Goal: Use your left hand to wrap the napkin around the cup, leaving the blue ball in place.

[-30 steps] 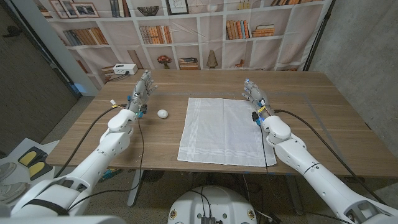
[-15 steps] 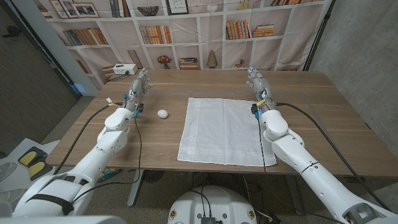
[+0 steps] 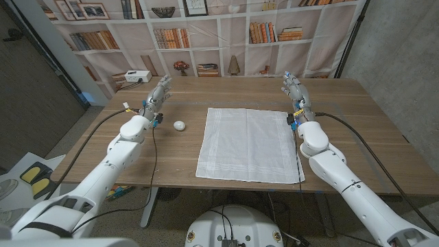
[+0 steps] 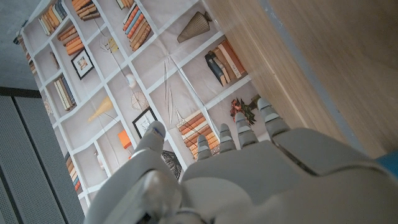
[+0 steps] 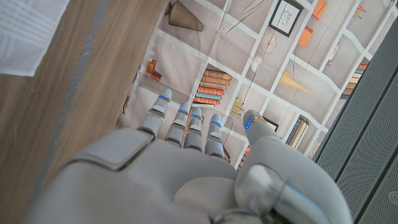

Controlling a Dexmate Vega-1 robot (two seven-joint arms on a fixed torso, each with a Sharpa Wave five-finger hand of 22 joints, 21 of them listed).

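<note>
Napkin [image 3: 248, 144] lies flat at the table's [image 3: 357, 123] middle, right of my left hand [image 3: 157, 97], long axis running near to far. No cup or blue ball visible; a small white ball [image 3: 180, 125] sits between that hand and the cloth. Both hands, left and right [image 3: 295, 92], are spread, holding nothing. Since the earlier frame the right one has shifted higher.

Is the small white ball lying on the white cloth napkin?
No, the small white ball lies on the bare wooden table, apart from the white cloth napkin.
</note>
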